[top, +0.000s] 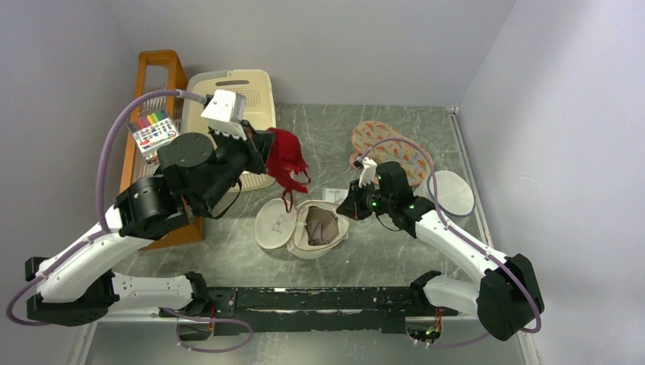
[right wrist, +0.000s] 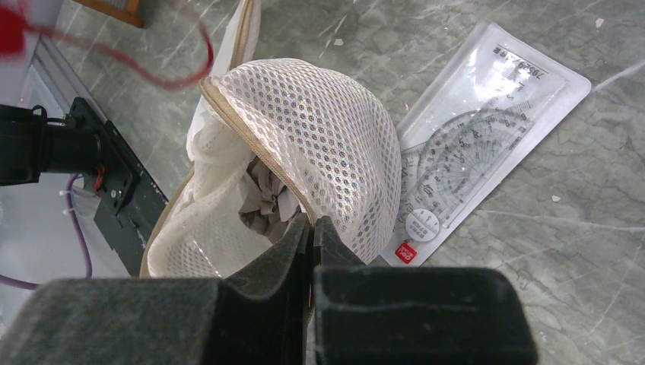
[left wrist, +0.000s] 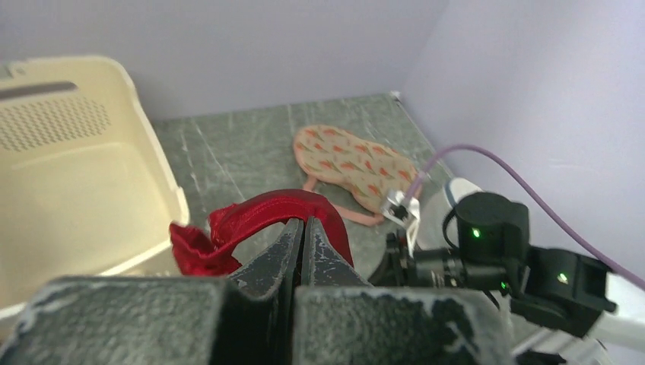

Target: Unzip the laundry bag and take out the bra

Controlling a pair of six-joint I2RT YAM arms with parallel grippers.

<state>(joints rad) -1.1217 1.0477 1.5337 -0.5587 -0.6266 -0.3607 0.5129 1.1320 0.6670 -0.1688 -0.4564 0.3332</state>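
The cream mesh laundry bag (top: 328, 242) lies unzipped mid-table, its flat lid (top: 271, 226) flopped open to the left. A grey cloth (top: 319, 226) sits inside. My left gripper (top: 266, 154) is shut on the red bra (top: 288, 160) and holds it in the air beside the basket, a strap dangling toward the bag. In the left wrist view the fingers (left wrist: 303, 228) pinch the bra's red band (left wrist: 258, 212). My right gripper (top: 349, 207) is shut on the bag's right rim. In the right wrist view it (right wrist: 312, 223) pinches the zip edge of the mesh (right wrist: 335, 144).
A cream plastic basket (top: 258, 90) stands at the back left, next to a wooden rack (top: 160, 65) with a marker pack (top: 152, 129). A patterned cloth (top: 389, 148) and a white round mesh bag (top: 450, 194) lie at the right. A clear ruler set (right wrist: 471, 152) lies beside the bag.
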